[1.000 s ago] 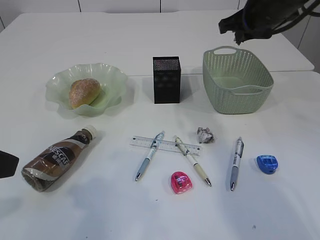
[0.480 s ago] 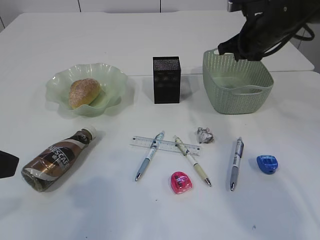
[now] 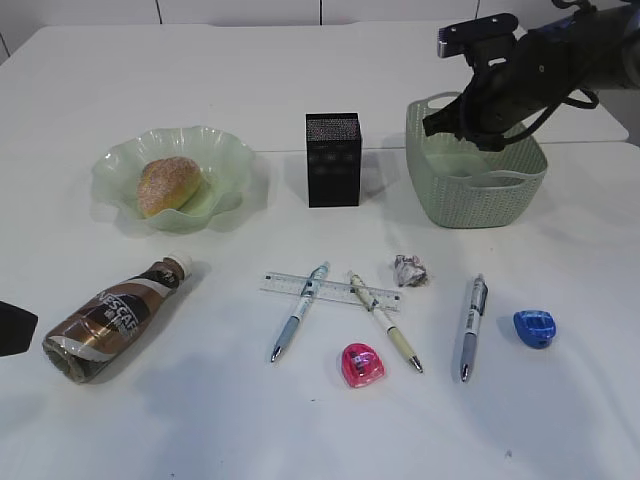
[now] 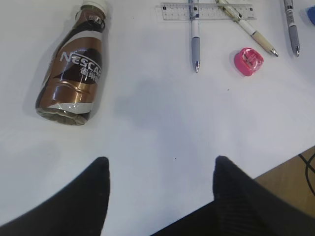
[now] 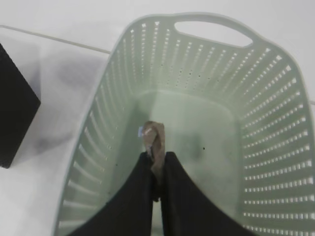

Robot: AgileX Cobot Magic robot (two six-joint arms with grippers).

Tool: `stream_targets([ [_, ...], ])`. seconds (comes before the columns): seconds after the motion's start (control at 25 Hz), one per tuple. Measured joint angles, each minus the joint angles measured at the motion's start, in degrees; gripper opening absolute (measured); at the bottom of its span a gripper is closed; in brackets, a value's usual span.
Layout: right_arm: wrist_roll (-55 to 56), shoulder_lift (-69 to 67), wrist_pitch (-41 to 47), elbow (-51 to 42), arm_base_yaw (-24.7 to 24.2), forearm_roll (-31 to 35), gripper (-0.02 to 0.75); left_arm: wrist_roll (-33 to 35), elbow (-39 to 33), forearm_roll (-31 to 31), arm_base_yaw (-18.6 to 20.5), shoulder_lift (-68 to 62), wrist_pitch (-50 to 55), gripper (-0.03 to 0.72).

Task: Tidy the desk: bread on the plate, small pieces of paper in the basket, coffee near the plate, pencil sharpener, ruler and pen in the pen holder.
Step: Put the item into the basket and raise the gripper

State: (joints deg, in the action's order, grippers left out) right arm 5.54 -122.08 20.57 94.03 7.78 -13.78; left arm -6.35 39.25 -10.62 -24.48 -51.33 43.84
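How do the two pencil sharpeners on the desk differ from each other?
The pink sharpener lies toward the middle of the desk, beside the tip of the cream pen; the blue sharpener lies far right, beside the grey pen. The pink one sits nearer the front edge than the blue one. Both are small, rounded, translucent and not yet in the pen holder.

A patch of brown wooden floor (image 4: 288, 179) is seen low in the left wrist view's right corner, crossed by a thin black cable (image 4: 309, 164). Pale wall panels (image 3: 240, 10) are seen behind.
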Motion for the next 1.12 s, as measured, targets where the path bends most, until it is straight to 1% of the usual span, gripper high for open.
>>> stream_targets([
  [0.28, 1.56, -0.44, -0.14, 0.03, -0.60, 0.00, 0.034, 0.00, 0.00, 0.00, 0.00, 0.00, 0.00, 0.464],
  [0.32, 3.66, -0.57, -0.14, 0.03, -1.02, 0.00, 0.070, 0.00, 0.00, 0.00, 0.00, 0.00, 0.00, 0.464],
  [0.36, 4.46, -0.57, -0.14, 0.03, -1.53, 0.00, 0.157, 0.00, 0.00, 0.00, 0.00, 0.00, 0.00, 0.464],
  [0.4, 4.46, -0.57, -0.14, 0.03, -1.53, 0.00, 0.157, 0.00, 0.00, 0.00, 0.00, 0.00, 0.00, 0.464],
  [0.44, 5.12, -0.57, -0.44, 0.03, -1.95, 0.00, 0.290, 0.00, 0.00, 0.00, 0.00, 0.00, 0.00, 0.464],
  [0.48, 5.34, -0.57, -0.48, 0.03, -2.08, 0.00, 0.347, 0.00, 0.00, 0.00, 0.00, 0.00, 0.00, 0.464],
  [0.56, 5.34, -0.57, -0.48, 0.03, -2.08, 0.00, 0.347, 0.00, 0.00, 0.00, 0.00, 0.00, 0.00, 0.464],
  [0.6, 5.73, -0.57, -0.48, 0.03, -2.39, 0.00, 0.447, 0.00, 0.00, 0.00, 0.00, 0.00, 0.00, 0.463],
  [0.76, 5.88, -0.57, -0.48, 0.03, -2.39, 0.00, 0.470, 0.00, 0.00, 0.00, 0.00, 0.00, 0.00, 0.463],
  [1.0, 5.97, 0.05, 0.94, 0.03, -2.39, 0.00, 0.472, 0.00, 0.00, 0.00, 0.00, 0.00, 0.00, 0.461],
  [1.04, 5.97, 2.34, 3.79, 0.03, -2.39, 0.00, 0.473, 0.00, 0.00, 0.00, 0.00, 0.00, 0.00, 0.460],
  [1.12, 5.97, 4.19, 6.04, 0.03, -2.39, 0.00, 0.472, 0.00, 0.00, 0.00, 0.00, 0.00, 0.00, 0.460],
])
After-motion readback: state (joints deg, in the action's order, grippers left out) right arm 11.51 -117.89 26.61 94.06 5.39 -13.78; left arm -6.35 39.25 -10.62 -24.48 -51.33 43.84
